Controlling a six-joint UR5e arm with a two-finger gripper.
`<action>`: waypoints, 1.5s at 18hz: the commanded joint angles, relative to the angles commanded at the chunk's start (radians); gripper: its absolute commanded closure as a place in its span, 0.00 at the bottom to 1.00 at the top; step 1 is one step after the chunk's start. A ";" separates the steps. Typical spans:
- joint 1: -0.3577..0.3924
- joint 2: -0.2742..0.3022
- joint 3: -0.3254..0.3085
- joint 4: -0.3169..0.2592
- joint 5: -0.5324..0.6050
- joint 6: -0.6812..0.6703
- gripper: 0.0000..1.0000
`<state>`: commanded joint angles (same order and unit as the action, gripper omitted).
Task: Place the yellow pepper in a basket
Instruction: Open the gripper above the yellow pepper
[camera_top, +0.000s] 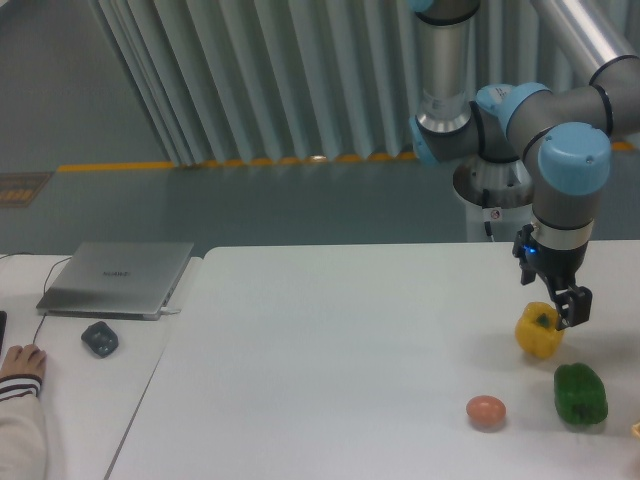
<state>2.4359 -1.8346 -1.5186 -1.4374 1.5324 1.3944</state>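
Note:
The yellow pepper (538, 334) is near the table's right side, glossy, with its dark green stem turned toward the camera. My gripper (556, 304) hovers still, well above it. One dark finger (576, 306) appears in front of the pepper's upper right side, and the other finger is clear of the fruit. The jaws are open and empty. The pepper rests on the table. No basket shows clearly; only a small orange sliver (636, 430) peeks in at the right edge.
A green pepper (581, 394) lies just in front and to the right of the yellow one. An orange-brown egg-like ball (486, 410) sits to its left. On the side table at left are a closed laptop (118, 277), a mouse (100, 339) and a person's hand (20, 362).

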 joint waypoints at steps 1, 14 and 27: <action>0.002 0.000 0.003 -0.001 -0.002 0.000 0.00; -0.003 0.012 -0.041 0.072 0.000 -0.077 0.00; 0.014 0.017 -0.098 0.127 0.006 -0.207 0.00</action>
<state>2.4497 -1.8178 -1.6168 -1.3100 1.5386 1.1877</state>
